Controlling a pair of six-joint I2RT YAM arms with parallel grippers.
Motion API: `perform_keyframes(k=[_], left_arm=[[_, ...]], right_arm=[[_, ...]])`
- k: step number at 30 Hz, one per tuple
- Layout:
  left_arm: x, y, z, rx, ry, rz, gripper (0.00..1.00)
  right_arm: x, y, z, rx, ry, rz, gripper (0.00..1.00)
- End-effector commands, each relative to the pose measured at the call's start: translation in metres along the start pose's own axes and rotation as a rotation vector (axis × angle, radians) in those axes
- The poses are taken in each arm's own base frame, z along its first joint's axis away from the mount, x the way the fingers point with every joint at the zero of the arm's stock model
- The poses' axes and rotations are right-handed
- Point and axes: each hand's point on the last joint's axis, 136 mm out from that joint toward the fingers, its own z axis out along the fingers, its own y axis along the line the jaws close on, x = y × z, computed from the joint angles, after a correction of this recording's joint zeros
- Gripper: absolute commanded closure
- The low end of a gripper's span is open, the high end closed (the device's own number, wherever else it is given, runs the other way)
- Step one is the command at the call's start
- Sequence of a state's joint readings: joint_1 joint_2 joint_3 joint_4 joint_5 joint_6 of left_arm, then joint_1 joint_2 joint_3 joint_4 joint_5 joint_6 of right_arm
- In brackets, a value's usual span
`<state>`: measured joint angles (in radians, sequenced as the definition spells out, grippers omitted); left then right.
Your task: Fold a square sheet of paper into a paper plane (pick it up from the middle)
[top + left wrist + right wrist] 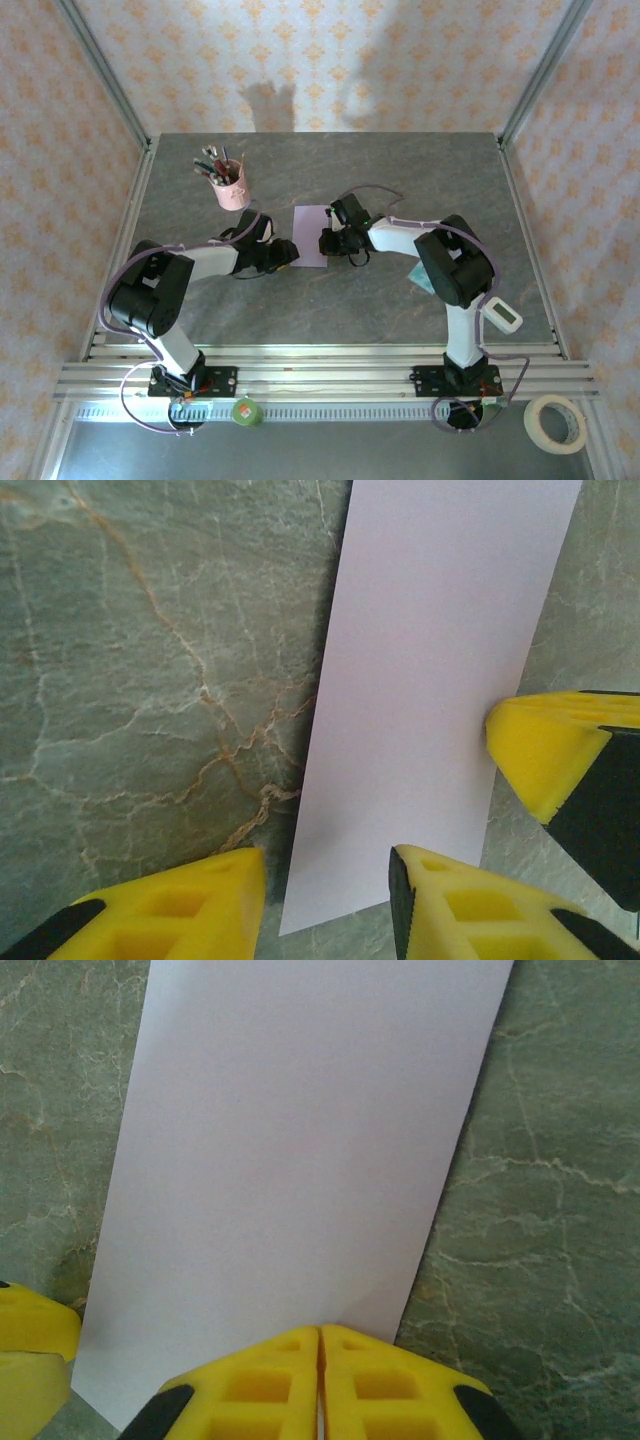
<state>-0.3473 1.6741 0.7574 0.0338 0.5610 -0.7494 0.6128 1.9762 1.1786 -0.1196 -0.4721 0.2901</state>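
From above, the thin, pale lilac square sheet of paper lies flat on the grey, veined stone-look worktop. The left tool sits just off its near-left corner, and the right tool is on its right edge. The sheet reads as a tall rectangle, so I'd judge it's already doubled over. A pink pen cup stands well beyond the left tool, out of the way.

Over to the left wrist: the left tool's chunky yellow moulded fingers stand apart, open. The sheet's narrow end lies flat just ahead, between them, with nothing pinched. Off to the right, a yellow wedge tip of the right tool touches the sheet's long edge.

Right wrist now: this tool's two fingers are pressed tight together, closed, with their tips on the sheet's near edge. There's a faint diagonal dent in the paper just right of them. That looks like a hold-down to me, not a pinch.

So the job here, I reckon, is lifting a corner for the next fold. The paper is matte, limp and very thin, and the stone looks slick, so the sheet will skate if pushed. The left tool should come in low and slip one finger under the corner while the right tool pins the sheet. Then lay the corner over squarely and rub the crease flat
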Motion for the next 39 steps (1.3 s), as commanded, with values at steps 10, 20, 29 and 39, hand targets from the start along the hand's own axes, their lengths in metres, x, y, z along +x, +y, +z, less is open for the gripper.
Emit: perform_keyframes(k=[10,20,29,39], left_arm=[[-0.001,-0.04,0.002,0.204,0.044,0.012,0.57],[-0.02,-0.043,0.008,0.271,0.051,-0.017,0.54],[-0.037,-0.038,0.015,0.253,0.04,0.049,0.54],[-0.047,-0.033,0.02,0.232,0.04,0.038,0.61]], right_arm=[[0.043,-0.044,0.013,0.161,0.123,0.059,0.91],[0.044,-0.047,0.012,0.166,0.112,0.074,0.91],[0.043,-0.05,0.011,0.172,0.106,0.078,0.91],[0.04,-0.051,0.01,0.17,0.095,0.074,0.91]])
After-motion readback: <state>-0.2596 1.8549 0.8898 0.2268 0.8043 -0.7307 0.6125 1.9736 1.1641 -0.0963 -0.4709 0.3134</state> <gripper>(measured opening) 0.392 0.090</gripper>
